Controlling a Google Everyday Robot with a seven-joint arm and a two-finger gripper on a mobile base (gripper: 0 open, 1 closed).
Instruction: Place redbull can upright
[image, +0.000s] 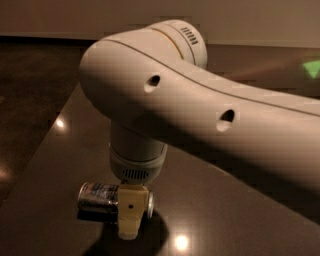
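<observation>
The redbull can (98, 197) lies on its side on the dark table (225, 215) near the front left, its silver and dark-blue body pointing left to right. My gripper (131, 216) hangs straight down from the big white arm (200, 110). It is at the can's right end and covers that part of it. A bit of the can's end shows just right of the gripper. The gripper's tip is still above the table surface in front of the can.
The white arm fills the middle and right of the view and hides the table behind it. The table's left edge (47, 145) runs diagonally, with dark floor (25, 90) beyond it. A wall stands at the back.
</observation>
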